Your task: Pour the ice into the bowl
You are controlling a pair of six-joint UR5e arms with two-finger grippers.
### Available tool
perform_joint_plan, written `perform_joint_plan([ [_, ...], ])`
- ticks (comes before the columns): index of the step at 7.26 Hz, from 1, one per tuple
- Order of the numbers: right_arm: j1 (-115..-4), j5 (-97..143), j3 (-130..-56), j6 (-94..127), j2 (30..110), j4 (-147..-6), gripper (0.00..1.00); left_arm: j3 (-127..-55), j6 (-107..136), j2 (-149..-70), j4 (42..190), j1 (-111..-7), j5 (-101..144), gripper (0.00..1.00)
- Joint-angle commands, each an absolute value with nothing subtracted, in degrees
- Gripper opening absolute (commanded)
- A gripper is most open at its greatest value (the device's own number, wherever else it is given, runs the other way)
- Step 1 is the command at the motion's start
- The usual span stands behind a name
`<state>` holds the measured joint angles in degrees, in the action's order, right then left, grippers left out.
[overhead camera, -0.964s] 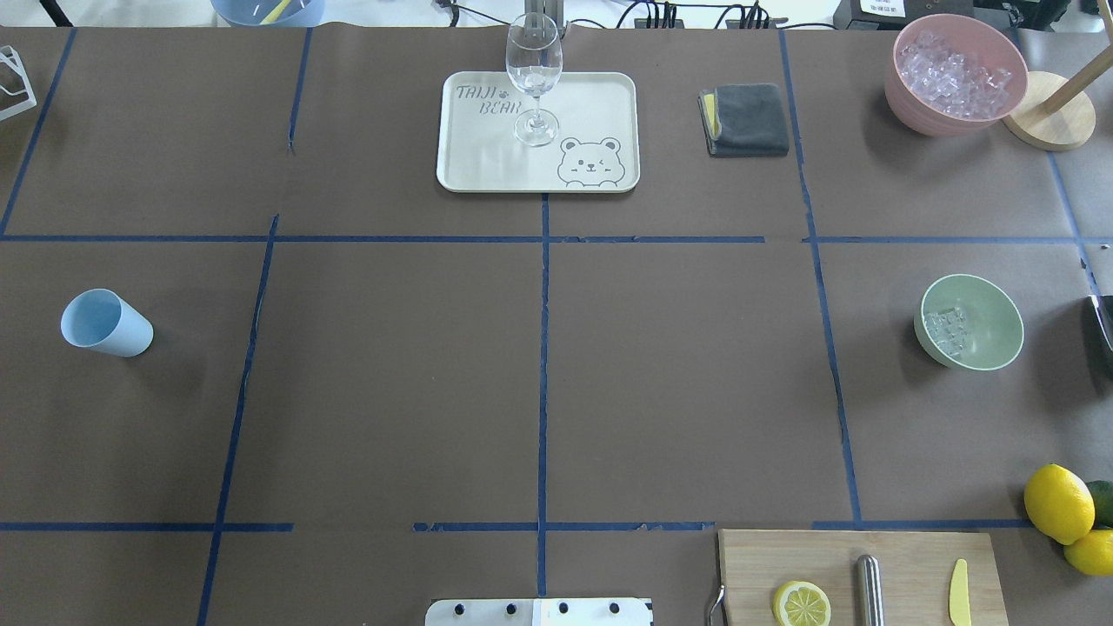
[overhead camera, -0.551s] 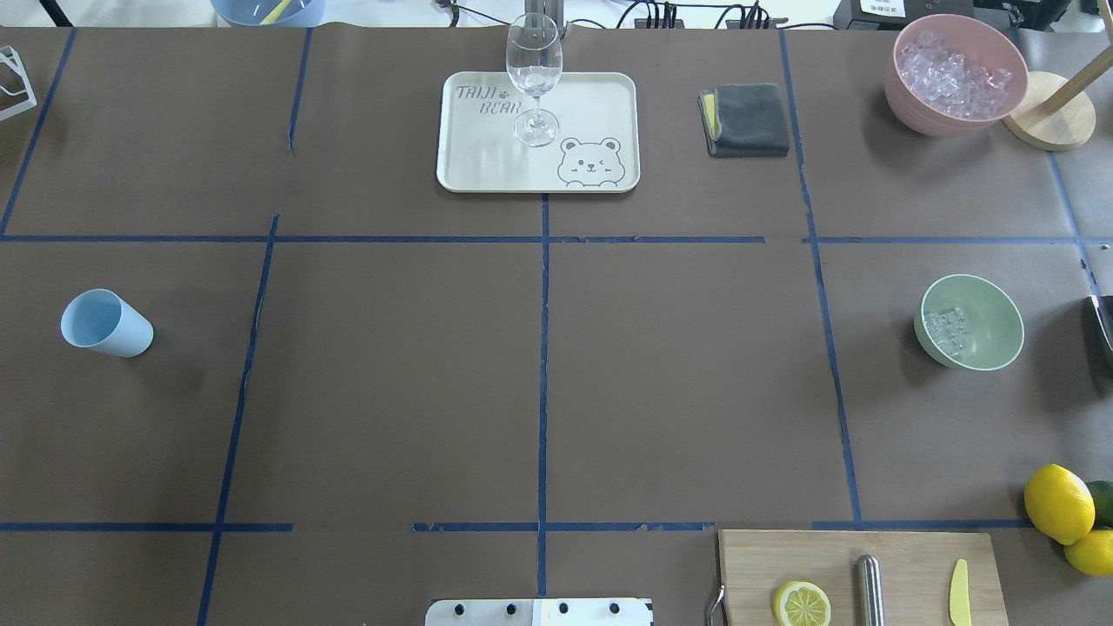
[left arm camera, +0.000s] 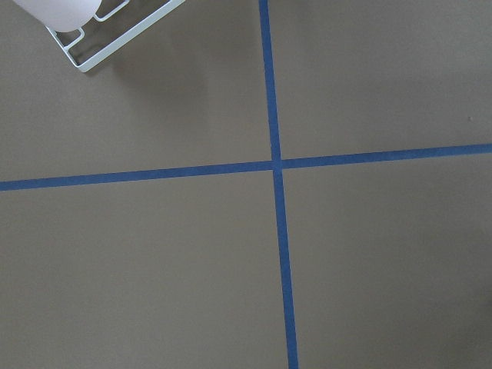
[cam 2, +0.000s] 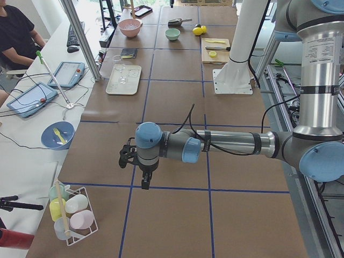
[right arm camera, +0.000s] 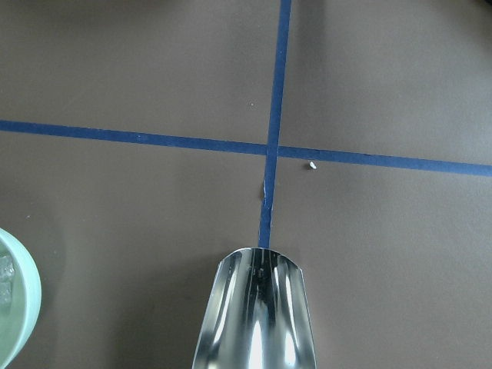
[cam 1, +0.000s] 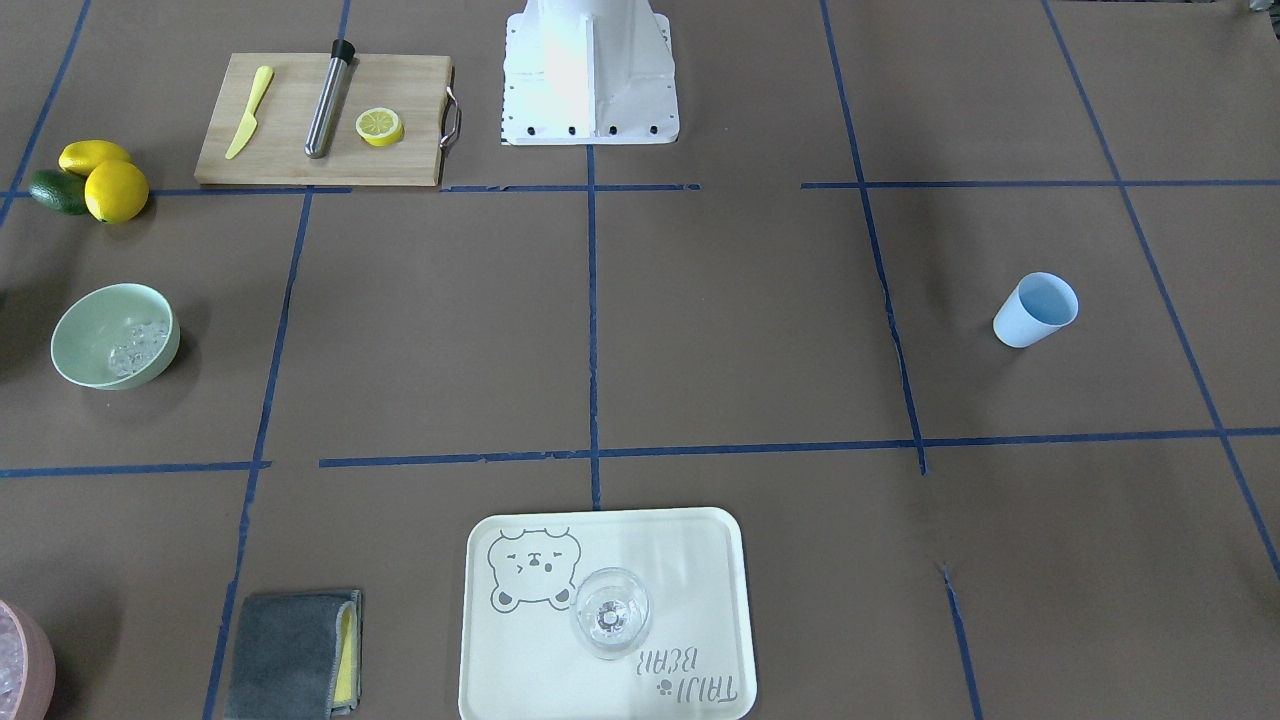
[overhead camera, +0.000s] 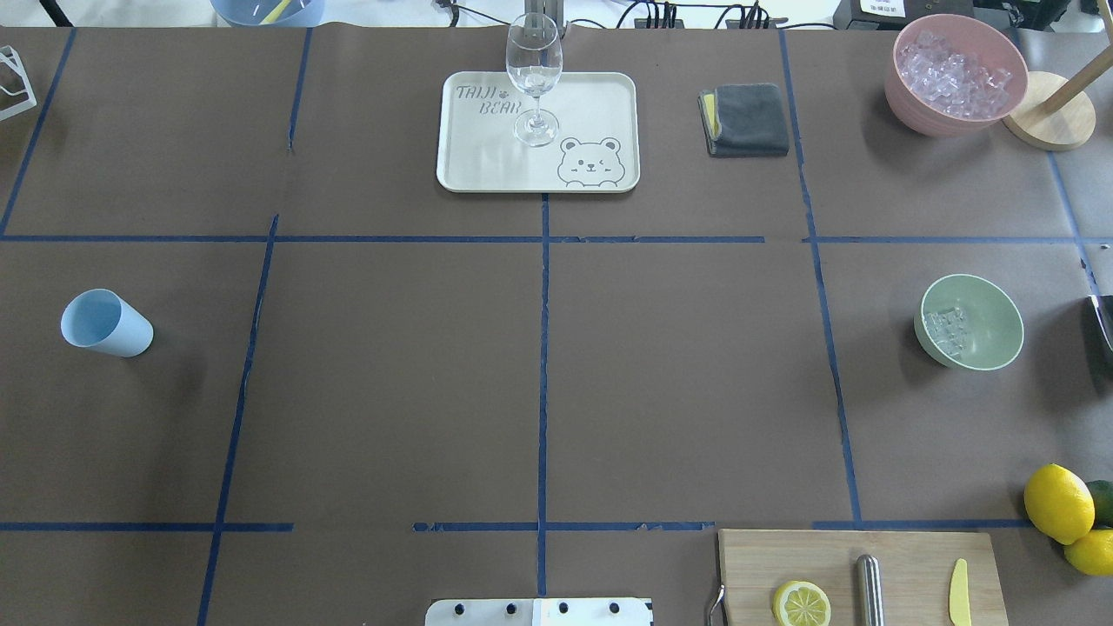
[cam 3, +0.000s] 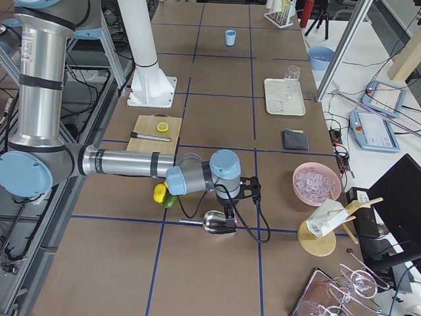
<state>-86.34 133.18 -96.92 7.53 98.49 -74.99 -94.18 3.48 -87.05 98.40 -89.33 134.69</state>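
Two pairs of jaws, and neither shows clearly enough to judge its width. The right jaws appear only in the side view from the robot's right, well above the metal scoop [cam 3: 212, 222]; they are not clamped on it, but whether they are wide or narrow I cannot tell. The right wrist camera shows the scoop's shiny trough pointing away with nothing in it, and it lies on the table, not carried. The left jaws appear only in the left side view, pointing down over the table near a wire rack [cam 2: 72, 217], well apart from the task's things; their width I cannot tell either.

Outward from the scoop, the mint-green bowl [overhead camera: 991, 339] stands near it, its rim at the wrist view's left edge. The ice [overhead camera: 946, 330] lies as a small cluster of clear cubes in the bowl's bottom. Farther back a pink bowl [overhead camera: 909, 106] is heaped with more cubes. A light blue cup [overhead camera: 106, 323] stands far off on the robot's left side and looks empty.

By my reading the pour is made: cubes are in the bowl and the scoop is empty. What is left is at most another scoopful if more is wanted.
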Motion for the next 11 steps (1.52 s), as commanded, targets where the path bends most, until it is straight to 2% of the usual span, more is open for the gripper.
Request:
perform_joint_plan([
  [1,-89.11,138.14,-96.86,7.73,98.0,-75.93,1.0,-93.34,3.43,-87.8,98.26,-89.38,135.26,1.0],
  [3,-93.32,143.94,-96.5,6.78,98.17,-80.04,1.0,-93.69,3.43,-87.63,98.26,-89.47,135.26,1.0],
  [11,-94.04,138.34,-96.59,6.77,97.12,-81.74,1.0,-94.04,3.43,-87.36,98.53,-89.56,135.26,1.0],
])
